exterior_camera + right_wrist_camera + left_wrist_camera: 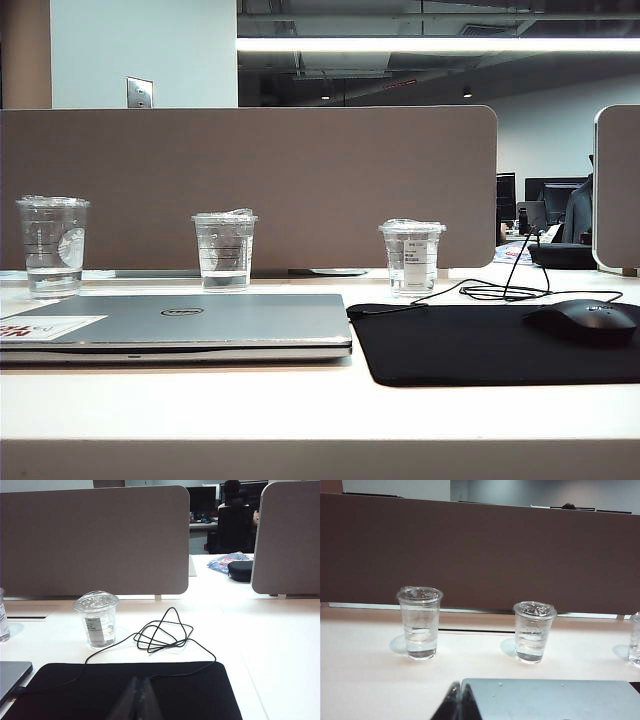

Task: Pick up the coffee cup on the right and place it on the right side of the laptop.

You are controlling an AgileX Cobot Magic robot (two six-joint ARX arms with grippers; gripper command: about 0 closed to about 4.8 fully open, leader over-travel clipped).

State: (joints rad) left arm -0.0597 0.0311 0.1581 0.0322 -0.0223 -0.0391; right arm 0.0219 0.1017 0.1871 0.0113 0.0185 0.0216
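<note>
The clear plastic coffee cup (96, 618) with the white rectangular label is standing untouched behind the black mouse pad (125, 690), well apart from the flat silver-grey laptop (180, 325). The left gripper (460, 700) and right gripper (138, 697) are resting closed and empty, so pickup and placement are both remaining.

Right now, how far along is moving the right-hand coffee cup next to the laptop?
Nothing looks done yet. The coffee cup stands upright at the back of the desk, behind the black mouse pad, not beside the Dell laptop. Nothing is in hand: the right end effector is shut over the mouse pad, short of the cup; the left end effector sits shut near the laptop. Reaching, grasping, and placing all remain.
</note>
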